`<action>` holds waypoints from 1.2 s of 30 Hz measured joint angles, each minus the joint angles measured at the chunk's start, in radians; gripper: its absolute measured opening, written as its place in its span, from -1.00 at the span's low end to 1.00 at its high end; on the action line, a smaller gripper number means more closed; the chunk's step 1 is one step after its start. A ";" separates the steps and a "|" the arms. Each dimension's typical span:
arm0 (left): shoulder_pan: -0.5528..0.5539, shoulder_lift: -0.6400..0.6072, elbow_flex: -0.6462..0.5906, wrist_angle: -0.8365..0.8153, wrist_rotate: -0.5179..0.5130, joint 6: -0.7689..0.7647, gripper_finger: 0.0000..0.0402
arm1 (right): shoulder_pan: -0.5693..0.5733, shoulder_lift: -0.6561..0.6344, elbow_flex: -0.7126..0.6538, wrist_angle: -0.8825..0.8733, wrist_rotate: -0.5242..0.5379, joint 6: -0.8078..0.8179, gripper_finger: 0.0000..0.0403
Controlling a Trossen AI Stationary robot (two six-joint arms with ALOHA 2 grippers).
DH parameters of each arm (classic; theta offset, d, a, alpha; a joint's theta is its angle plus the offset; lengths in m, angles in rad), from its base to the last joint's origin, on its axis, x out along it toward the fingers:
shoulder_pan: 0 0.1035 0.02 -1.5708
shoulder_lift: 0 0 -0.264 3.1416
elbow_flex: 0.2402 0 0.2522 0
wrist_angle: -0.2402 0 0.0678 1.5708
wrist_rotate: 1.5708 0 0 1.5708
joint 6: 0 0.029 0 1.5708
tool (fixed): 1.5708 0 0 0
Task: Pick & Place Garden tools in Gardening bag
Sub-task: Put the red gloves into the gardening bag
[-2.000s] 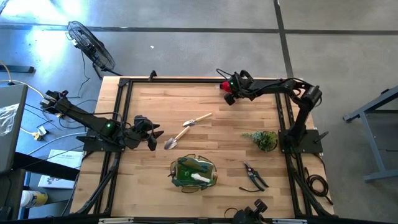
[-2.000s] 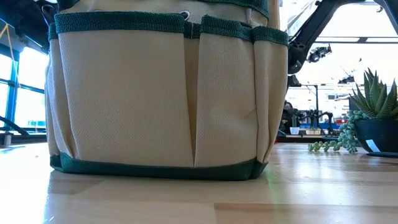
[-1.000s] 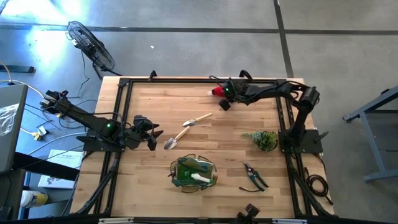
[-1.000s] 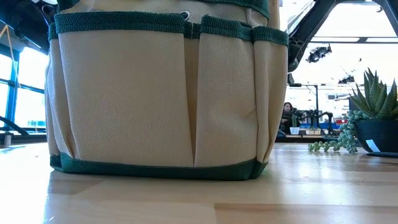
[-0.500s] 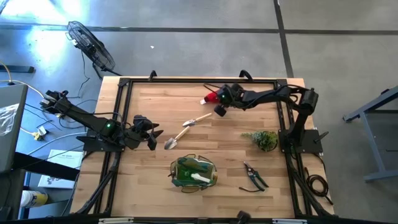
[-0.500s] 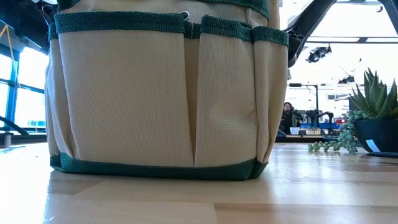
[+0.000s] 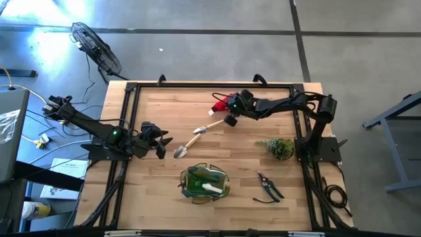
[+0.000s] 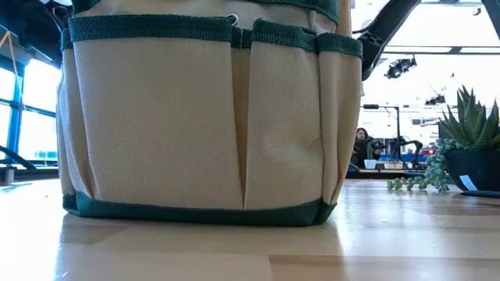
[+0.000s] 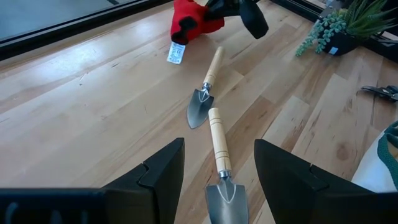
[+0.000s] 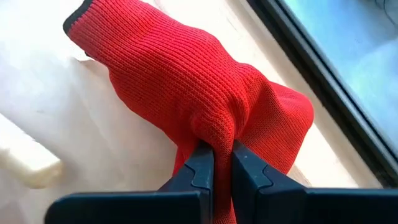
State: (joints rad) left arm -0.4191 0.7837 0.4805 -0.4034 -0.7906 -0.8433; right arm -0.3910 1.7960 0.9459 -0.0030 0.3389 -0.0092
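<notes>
In the high view my right gripper (image 7: 228, 109) is shut on the red glove (image 7: 220, 102) over the table's far middle. Two wooden-handled trowels (image 7: 209, 126) (image 7: 186, 145) lie end to end on the boards between the two arms. My left gripper (image 7: 162, 147) stands open at the left, pointing at the nearer trowel (image 9: 220, 163) without touching it. The gardening bag (image 7: 204, 182) stands near the front edge, with a green-and-white item (image 7: 212, 187) inside it. Black pruning shears (image 7: 268, 187) lie flat at the front right. My right gripper pinches a bunched fold of the red knit (image 10: 219, 138) between its two fingers (image 10: 199, 171). They come slanting down from the table's right. The glove hangs from the hold, its dark-edged cuff (image 10: 76, 20) away from the fingers; whether its white tag (image 9: 176, 53) touches the boards I cannot tell.
A potted plant (image 7: 279, 147) stands on the right, beside the right arm's base. A black frame (image 7: 197, 85) runs round the tabletop. The bag's cream side (image 8: 203, 117) fills the low view, with a person (image 8: 361, 142) far behind. Bare boards lie between the trowels and the bag.
My right gripper has carried the red glove from near the far edge toward the table's left and a little nearer, closer to the far trowel, staying shut on it. The trowels, bag and shears lie as before.
</notes>
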 joint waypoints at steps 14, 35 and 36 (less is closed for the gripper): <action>0.000 0.000 0.000 -0.010 -0.001 0.000 -0.07 | 0.049 -0.163 0.001 -0.010 -0.001 -0.028 -0.93; 0.000 0.113 0.000 0.019 -0.011 -0.026 -0.07 | 0.193 -0.322 0.001 -0.014 -0.003 -0.071 -0.93; 0.000 0.116 0.000 0.032 -0.013 -0.026 -0.07 | 0.198 -0.327 0.001 -0.015 -0.003 -0.071 -0.93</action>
State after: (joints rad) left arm -0.4191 0.9000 0.4801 -0.3717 -0.8038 -0.8694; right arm -0.1929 1.4694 0.9470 -0.0176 0.3359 -0.0803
